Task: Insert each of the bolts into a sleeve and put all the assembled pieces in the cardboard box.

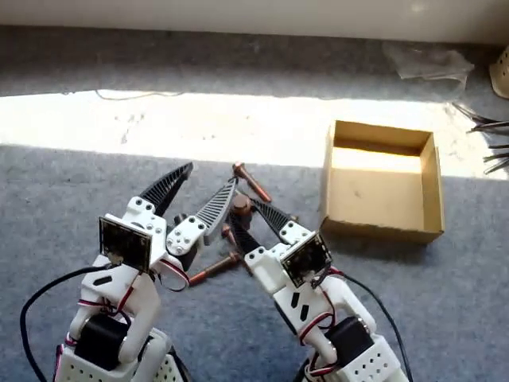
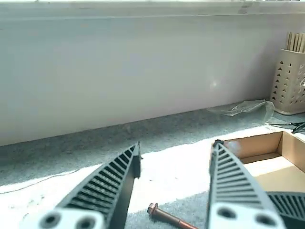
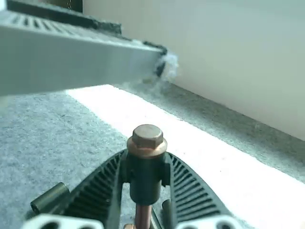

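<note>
My right gripper (image 1: 245, 213) (image 3: 146, 160) is shut on a dark sleeve (image 3: 145, 179) held upright, with a copper bolt (image 3: 147, 138) standing in it, head up (image 1: 241, 207). My left gripper (image 1: 211, 175) (image 2: 177, 144) stands open just to its left, and one of its fingers (image 3: 71, 67) crosses above the held piece. A loose bolt (image 1: 253, 183) (image 2: 169, 218) lies on the carpet beyond the grippers. Another bolt (image 1: 213, 267) lies between the two arms. A spare sleeve (image 3: 50, 198) lies beside the right gripper. The open cardboard box (image 1: 382, 223) (image 2: 252, 145) sits to the right.
Grey carpet covers the table, with a bright sunlit strip (image 1: 159, 127) across the middle. A crumpled plastic bag (image 1: 425, 60) and a perforated holder (image 2: 290, 81) stand at the back right. Metal tools (image 1: 485, 127) lie at the right edge. A wall runs along the far side.
</note>
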